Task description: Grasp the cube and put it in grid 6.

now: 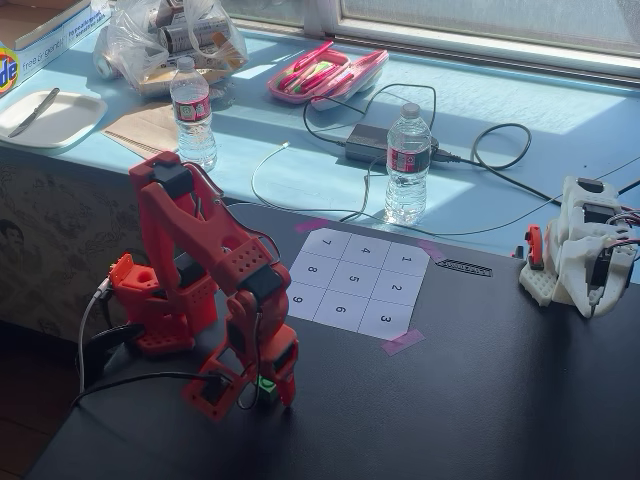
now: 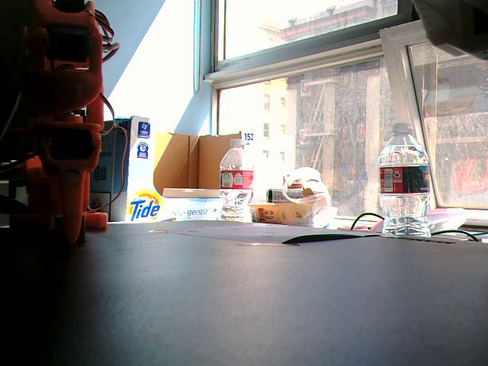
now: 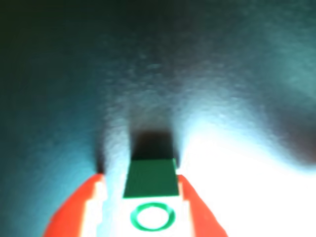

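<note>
The green cube (image 1: 265, 384) sits on the dark table near its front left, between the fingers of my red gripper (image 1: 266, 396), which points down at it. In the wrist view the cube (image 3: 150, 178) shows a green ring on its top. The right finger (image 3: 197, 207) is against its side, while a strip of table shows between the cube and the left finger (image 3: 81, 207). The gripper (image 3: 139, 176) is open around the cube. Grid 6 (image 1: 340, 311) is a white cell in the front row of the numbered sheet, up and right of the gripper. The low fixed view shows only the arm (image 2: 61, 152), not the cube.
A white robot arm (image 1: 580, 250) stands at the table's right edge. Behind the sheet are two water bottles (image 1: 407, 160) (image 1: 192, 110), a power brick with cables (image 1: 368, 143), a pink case (image 1: 325, 75), a plate (image 1: 45, 118) and a bag (image 1: 175, 40).
</note>
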Robot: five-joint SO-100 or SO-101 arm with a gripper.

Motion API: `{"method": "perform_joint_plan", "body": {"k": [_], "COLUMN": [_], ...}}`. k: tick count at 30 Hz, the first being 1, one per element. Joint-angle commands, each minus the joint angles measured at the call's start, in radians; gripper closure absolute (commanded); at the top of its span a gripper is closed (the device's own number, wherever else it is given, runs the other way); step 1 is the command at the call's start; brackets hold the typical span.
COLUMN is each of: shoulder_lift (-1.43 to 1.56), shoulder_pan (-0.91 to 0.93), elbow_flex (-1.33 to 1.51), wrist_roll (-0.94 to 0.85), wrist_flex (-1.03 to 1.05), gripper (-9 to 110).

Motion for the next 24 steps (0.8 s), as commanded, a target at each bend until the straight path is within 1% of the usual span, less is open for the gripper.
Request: {"method": "perform_joint_plan", "body": {"k": [1, 4, 8, 12, 15, 20, 22, 24], "shoulder_lift": [0.008, 0.012, 0.035, 0.091, 0.117, 0.109, 0.114, 0.117], "shoulder_pan": [-0.008, -0.008, -0.009, -0.029, -0.077, -0.25, -0.334, -0.411], "elbow_flex": [0.009, 0.02, 0.037, -0.043, -0.198, -0.612, -0.727, -0.784], "wrist_roll": [-0.017, -0.026, -0.026, -0.023, -0.015, -0.003, 0.0, 0.011], "wrist_flex": [-0.021, -0.031, -0.002, 0.109, 0.241, 0.483, 0.514, 0.509], "gripper": [91, 101, 101, 101, 101, 101, 101, 101]}}
